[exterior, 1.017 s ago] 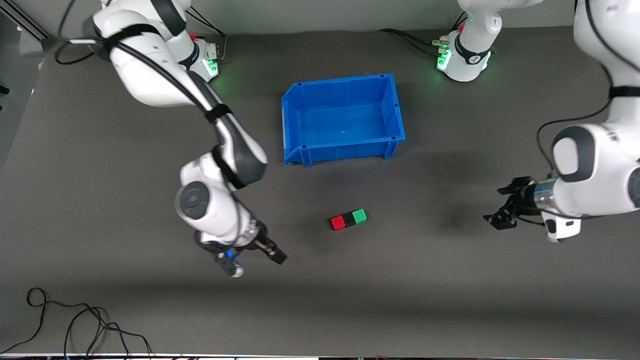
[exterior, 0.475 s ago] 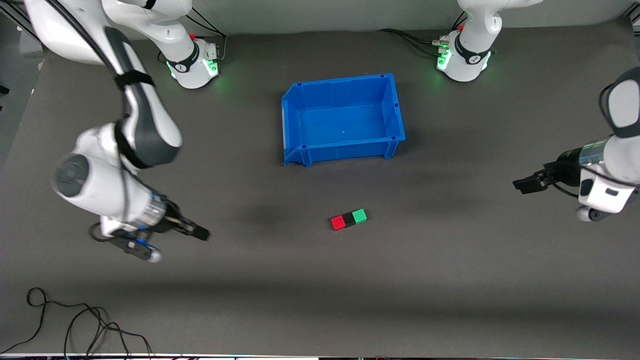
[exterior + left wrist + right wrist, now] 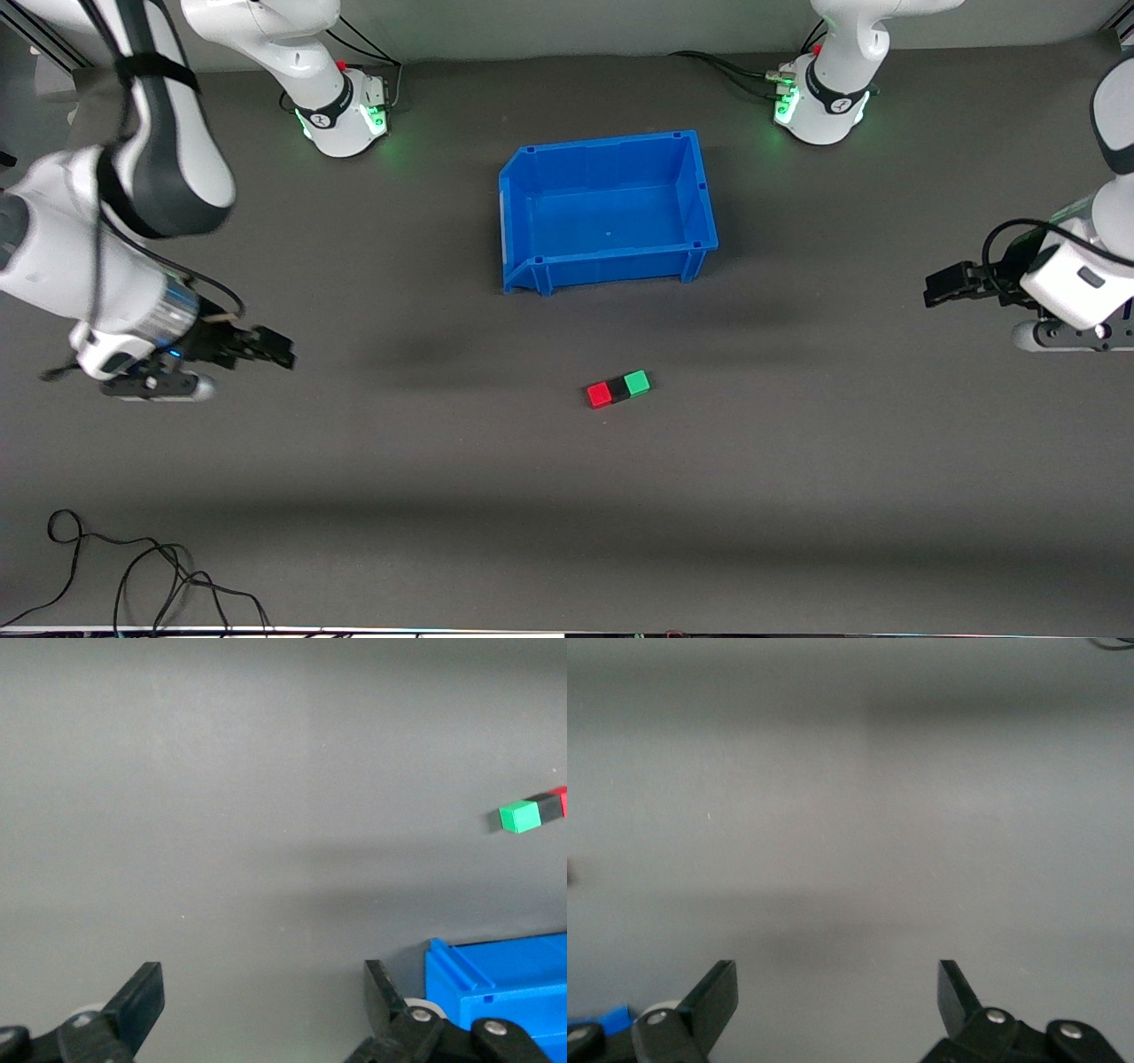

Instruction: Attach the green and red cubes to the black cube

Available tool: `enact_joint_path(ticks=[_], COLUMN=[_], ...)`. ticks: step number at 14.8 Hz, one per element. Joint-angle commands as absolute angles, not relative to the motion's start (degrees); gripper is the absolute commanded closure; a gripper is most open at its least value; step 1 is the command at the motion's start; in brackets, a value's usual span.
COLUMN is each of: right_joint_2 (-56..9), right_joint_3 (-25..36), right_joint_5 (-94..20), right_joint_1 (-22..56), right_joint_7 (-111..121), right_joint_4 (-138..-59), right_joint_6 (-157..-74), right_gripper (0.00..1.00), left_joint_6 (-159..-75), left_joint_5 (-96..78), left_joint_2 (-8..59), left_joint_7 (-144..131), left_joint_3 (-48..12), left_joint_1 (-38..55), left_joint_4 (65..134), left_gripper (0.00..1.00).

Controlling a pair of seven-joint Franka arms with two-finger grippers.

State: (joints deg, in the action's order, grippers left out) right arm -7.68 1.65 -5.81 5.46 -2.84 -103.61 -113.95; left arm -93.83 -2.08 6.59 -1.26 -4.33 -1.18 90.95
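The red cube (image 3: 600, 395), the black cube (image 3: 618, 389) and the green cube (image 3: 636, 383) lie joined in one short row on the grey mat, nearer to the front camera than the blue bin (image 3: 523, 221). The left wrist view shows the row too, with the green cube (image 3: 520, 817) at its end. My left gripper (image 3: 939, 289) is open and empty, up over the mat at the left arm's end. My right gripper (image 3: 270, 348) is open and empty, up over the mat at the right arm's end. Both are well apart from the cubes.
The blue bin is empty and stands mid-table, farther from the front camera than the cubes; a corner shows in the left wrist view (image 3: 496, 983). Black cables (image 3: 133, 576) lie at the mat's near edge toward the right arm's end.
Both arms have swung away from the cube row toward their own ends of the table and risen. The cubes have not moved.
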Motion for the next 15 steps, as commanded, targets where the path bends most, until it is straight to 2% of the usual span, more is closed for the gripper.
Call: enact_joint_path(ticks=[1, 6, 9, 10, 15], right_joint_2=[-2.47, -3.34, -5.09, -4.75, -4.40], right_joint_3=[2.37, 2.81, 2.81, 2.81, 2.72], right_joint_5=[-5.54, -0.63, 1.05, 0.79, 0.53], right_joint_1=[6.24, 6.06, 6.15, 6.15, 6.50], right_joint_7=[-0.70, -0.70, -1.14, -1.32, -1.58], right_joint_4=[-105.65, -103.02, -96.87, -96.68, -94.57], right_joint_6=[-110.05, -109.16, -106.20, -104.00, -103.27], right_gripper=[0.00, 0.00, 0.00, 0.00, 0.00], left_joint_6=[-94.04, -94.57, -94.22, -94.22, -93.34], left_joint_5=[-0.53, -0.53, -0.53, -0.53, -0.53], left_joint_2=[4.84, 3.60, 2.20, 2.28, 2.46], left_joint_7=[0.18, -0.26, -0.26, -0.26, 0.52], left_joint_3=[-3.87, -3.87, -3.87, -3.87, -3.78], left_joint_1=[-0.53, -0.53, -0.53, -0.53, -0.88], left_joint_4=[91.49, 92.11, 92.55, 92.55, 92.29], left_gripper=[0.00, 0.00, 0.00, 0.00, 0.00])
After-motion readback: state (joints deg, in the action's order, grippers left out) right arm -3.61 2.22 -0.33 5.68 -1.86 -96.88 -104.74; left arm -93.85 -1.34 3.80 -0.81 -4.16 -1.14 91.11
